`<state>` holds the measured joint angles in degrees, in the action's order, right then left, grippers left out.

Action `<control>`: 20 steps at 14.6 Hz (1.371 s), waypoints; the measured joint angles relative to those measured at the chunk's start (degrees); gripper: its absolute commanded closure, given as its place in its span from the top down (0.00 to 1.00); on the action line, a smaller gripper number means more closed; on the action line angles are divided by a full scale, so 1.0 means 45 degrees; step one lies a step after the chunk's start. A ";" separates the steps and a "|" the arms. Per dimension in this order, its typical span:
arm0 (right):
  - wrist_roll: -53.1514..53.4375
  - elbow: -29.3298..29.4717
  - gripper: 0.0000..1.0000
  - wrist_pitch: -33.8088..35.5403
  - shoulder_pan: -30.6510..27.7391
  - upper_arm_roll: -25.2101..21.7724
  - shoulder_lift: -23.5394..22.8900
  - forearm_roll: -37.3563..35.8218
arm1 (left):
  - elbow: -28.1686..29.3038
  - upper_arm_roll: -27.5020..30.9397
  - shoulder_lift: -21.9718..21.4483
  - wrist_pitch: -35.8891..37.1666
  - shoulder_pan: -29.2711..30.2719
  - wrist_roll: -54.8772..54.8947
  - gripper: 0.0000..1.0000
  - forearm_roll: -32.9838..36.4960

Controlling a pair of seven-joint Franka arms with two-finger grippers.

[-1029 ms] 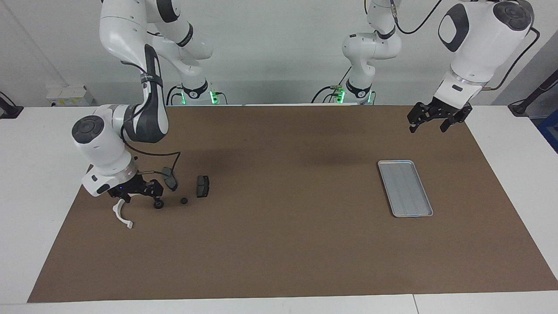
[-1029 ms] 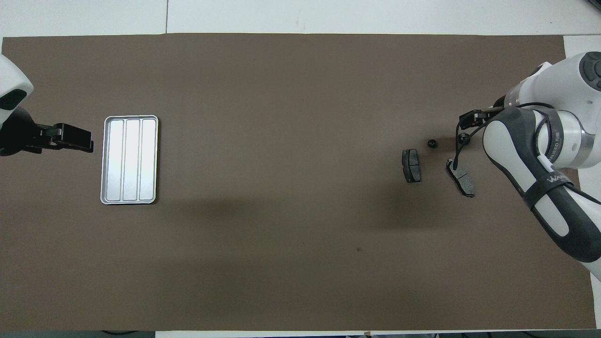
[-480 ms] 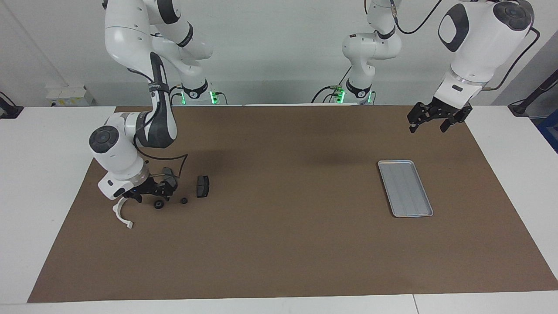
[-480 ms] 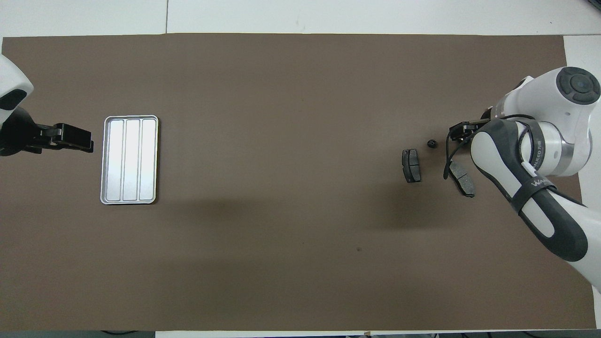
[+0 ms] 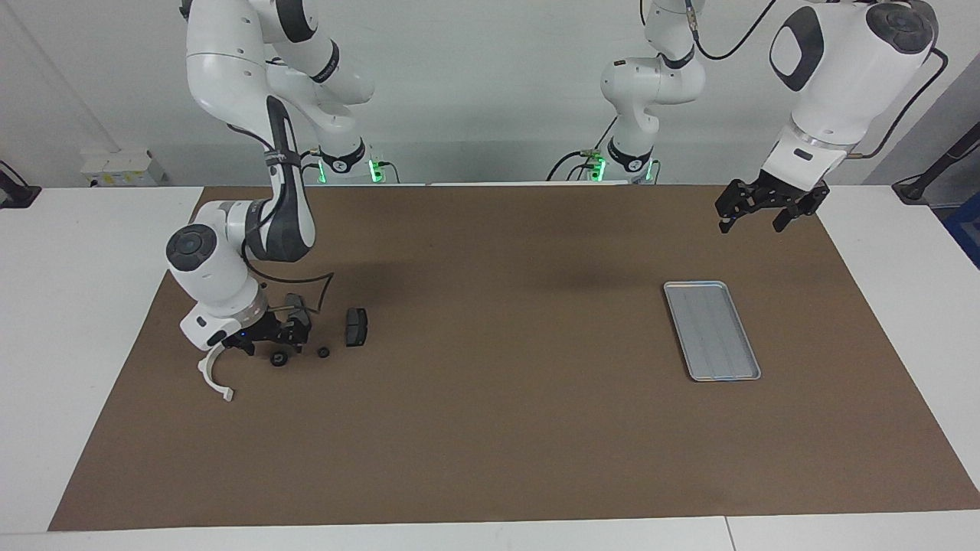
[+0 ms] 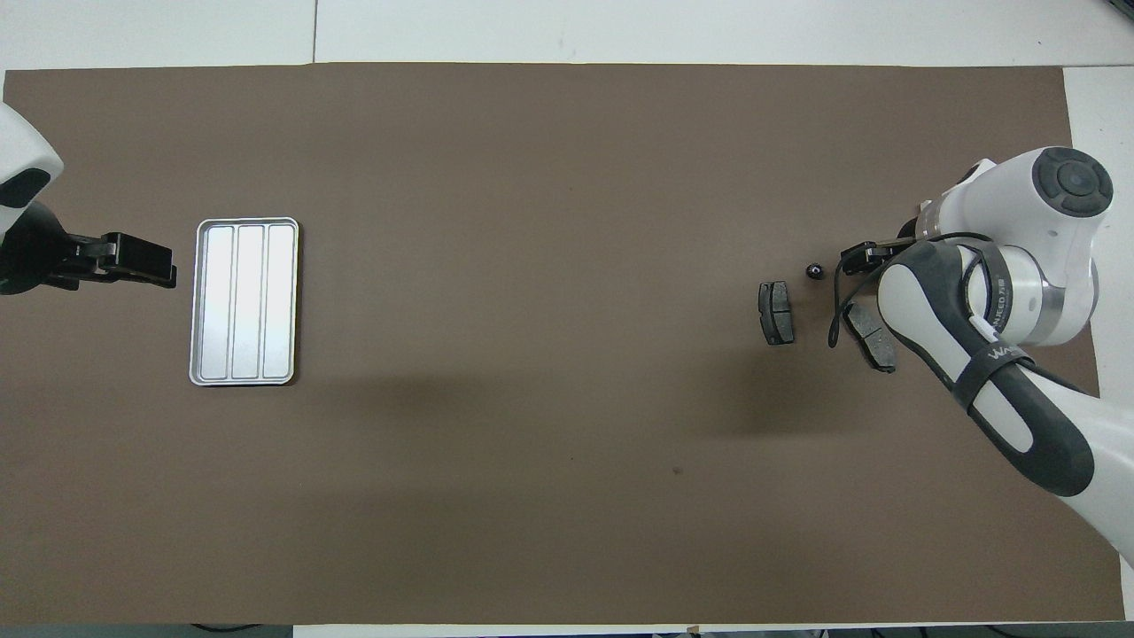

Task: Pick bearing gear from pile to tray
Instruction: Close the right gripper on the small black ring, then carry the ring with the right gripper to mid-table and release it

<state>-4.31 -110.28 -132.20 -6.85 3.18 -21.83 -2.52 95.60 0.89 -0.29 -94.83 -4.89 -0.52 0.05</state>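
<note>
The pile lies at the right arm's end of the mat: a white curved arc (image 5: pixel 213 376), two small black round pieces (image 5: pixel 279 359) (image 5: pixel 323 352) and two dark grey pads (image 5: pixel 356 327) (image 5: pixel 300 308). My right gripper (image 5: pixel 264 340) hangs low over the pile, open, directly above the round piece beside the arc; I cannot tell if they touch. In the overhead view the right gripper (image 6: pixel 864 257) and arm hide that piece and the arc, while one round piece (image 6: pixel 813 271) and both pads (image 6: pixel 776 312) (image 6: pixel 873 337) show. The silver tray (image 5: pixel 712 329) (image 6: pixel 244 301) holds nothing. My left gripper (image 5: pixel 764 210) (image 6: pixel 133 260) waits open in the air beside the tray.
A brown mat (image 5: pixel 498 428) covers the table between white borders. The right arm's cable (image 5: pixel 314 287) loops down over the pad nearest the gripper.
The right arm has drawn in toward the robots and its gripper has shifted slightly toward the pads, coming down a little. The pile, tray and left arm have not moved.
</note>
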 measured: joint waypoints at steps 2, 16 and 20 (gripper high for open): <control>-0.0117 -0.0257 1.00 -0.0428 -0.0005 -0.0005 -0.0002 -0.0001 | 0.0000 0.0000 0.0000 0.0000 0.0000 0.0000 1.00 0.0000; -0.0163 -0.0447 0.00 -0.0856 -0.0061 -0.0056 0.0052 -0.0004 | 0.0000 0.0000 0.0000 0.0000 0.0000 0.0000 1.00 0.0000; -0.0163 -0.0301 0.00 -0.0840 -0.0066 -0.0069 0.0084 -0.0004 | 0.0000 0.0000 0.0000 0.0000 0.0000 0.0000 1.00 0.0000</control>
<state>-5.05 -111.64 -135.98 -7.15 2.87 -21.45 -2.54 95.60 0.89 -0.29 -94.83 -4.89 -0.52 0.05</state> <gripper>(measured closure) 0.652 0.000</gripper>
